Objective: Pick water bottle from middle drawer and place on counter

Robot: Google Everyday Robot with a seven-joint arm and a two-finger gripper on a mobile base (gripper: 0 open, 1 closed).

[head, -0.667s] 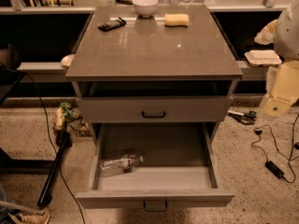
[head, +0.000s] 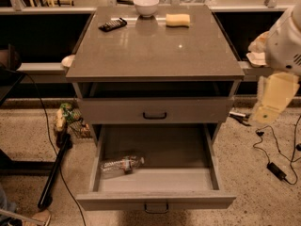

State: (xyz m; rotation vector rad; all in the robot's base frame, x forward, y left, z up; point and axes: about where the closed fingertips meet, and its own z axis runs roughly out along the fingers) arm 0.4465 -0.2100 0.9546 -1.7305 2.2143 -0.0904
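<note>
The water bottle [head: 120,165] lies on its side in the front left of the open middle drawer [head: 157,179], which is pulled out under a closed drawer [head: 155,111]. The counter [head: 155,46] is the glossy grey-brown slab on top of the cabinet. My gripper [head: 269,105] shows as a pale shape at the right edge, hanging from the white arm [head: 286,41]. It is to the right of the cabinet at the height of the closed drawer, well apart from the bottle.
On the back of the counter stand a white bowl [head: 146,5], a yellow sponge [head: 178,20] and a dark remote [head: 113,24]. Cables [head: 275,161] lie on the floor to the right. A dark pole [head: 55,168] and clutter stand to the left of the cabinet.
The arm's pale lower part has edged slightly down and to the left. The bottle and the drawers have not moved.
</note>
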